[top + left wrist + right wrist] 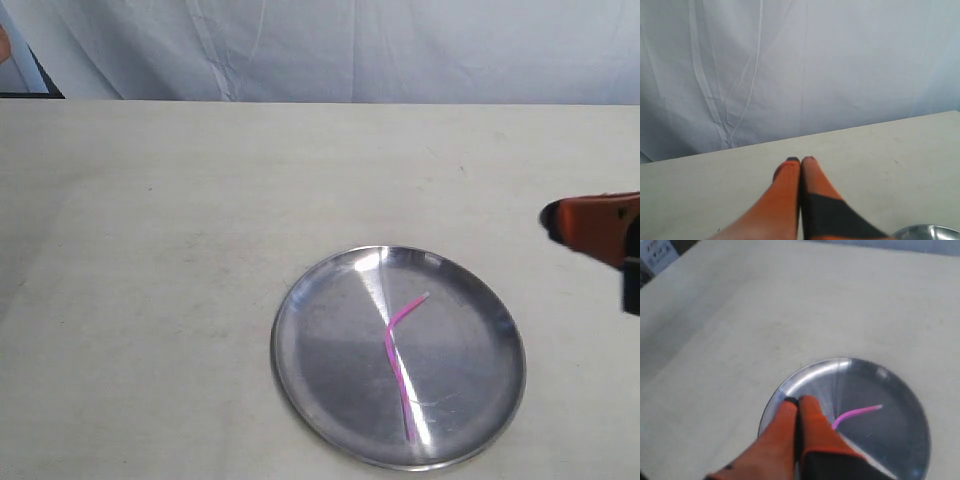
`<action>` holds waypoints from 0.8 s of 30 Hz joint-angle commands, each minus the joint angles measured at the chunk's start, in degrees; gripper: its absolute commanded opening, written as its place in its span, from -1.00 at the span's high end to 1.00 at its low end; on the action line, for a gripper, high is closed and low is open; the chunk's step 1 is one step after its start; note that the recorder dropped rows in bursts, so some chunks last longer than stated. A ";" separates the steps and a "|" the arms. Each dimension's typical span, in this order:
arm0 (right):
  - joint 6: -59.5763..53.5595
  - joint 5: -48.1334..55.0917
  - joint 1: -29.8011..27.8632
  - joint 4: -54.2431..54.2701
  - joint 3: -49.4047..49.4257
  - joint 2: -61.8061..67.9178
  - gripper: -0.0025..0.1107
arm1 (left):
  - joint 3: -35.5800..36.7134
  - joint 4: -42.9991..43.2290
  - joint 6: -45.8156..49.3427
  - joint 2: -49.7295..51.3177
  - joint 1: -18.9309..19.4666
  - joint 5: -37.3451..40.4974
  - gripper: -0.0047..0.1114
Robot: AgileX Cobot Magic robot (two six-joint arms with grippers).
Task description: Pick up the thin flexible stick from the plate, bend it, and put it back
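The thin pink stick point(398, 355) lies kinked on the silver plate point(300, 330), its whitish tip toward the plate's far side. In the right wrist view the stick point(856, 413) shows beside my right gripper point(798, 400), whose orange fingers are pressed together with nothing between them, above the plate's rim point(790, 382). In the exterior view the right gripper point(552, 220) hangs at the right edge, clear of the plate. My left gripper point(800, 160) is shut and empty over bare table; only a sliver of the plate point(927, 232) shows there.
A pale cloth backdrop point(350, 50) hangs behind the table's far edge. A small box point(657, 252) stands off the table's corner in the right wrist view. Bare cream tabletop point(150, 250) surrounds the plate.
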 commanded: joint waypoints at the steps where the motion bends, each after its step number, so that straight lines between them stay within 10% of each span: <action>1: -0.51 -1.46 -10.70 -1.36 1.76 -8.04 0.96 | -0.24 0.09 0.06 -0.39 0.29 0.11 0.92; 7: -0.51 -4.40 -32.06 -4.20 13.09 -23.48 0.96 | -0.24 0.09 0.06 -0.39 0.29 -0.09 0.92; 24: -0.41 -13.22 -32.57 -5.39 36.47 -35.89 0.96 | -0.24 1.78 0.06 -0.39 0.29 -0.09 0.92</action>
